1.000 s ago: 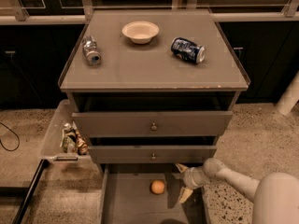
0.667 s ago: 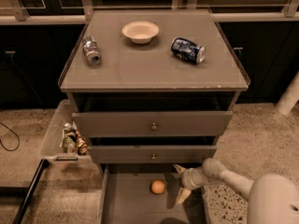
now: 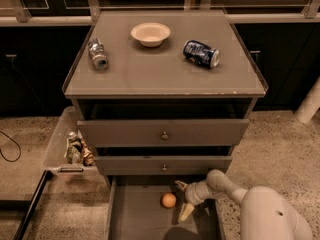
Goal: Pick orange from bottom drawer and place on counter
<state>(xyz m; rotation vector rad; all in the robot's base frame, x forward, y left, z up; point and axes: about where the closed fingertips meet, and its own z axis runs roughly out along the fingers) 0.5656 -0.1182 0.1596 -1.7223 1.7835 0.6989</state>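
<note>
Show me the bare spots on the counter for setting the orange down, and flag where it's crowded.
The counter is bare along its whole front edge, clear of the silver can and blue can, and between them in front of the bowl. The back row with those three is crowded. The pincer sits open in the bottom drawer, beside the orange.

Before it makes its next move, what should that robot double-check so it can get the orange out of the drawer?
1. Bottom drawer open: ok.
2. Orange lying free on the drawer floor, nothing on top of it: ok.
3. Pincer down in the drawer, open, facing the orange: ok.
4. Orange gripped: not ok; it sits just left of the pincer.
5. Bare spot on the counter in front of the bowl and between the two cans: ok.
</note>
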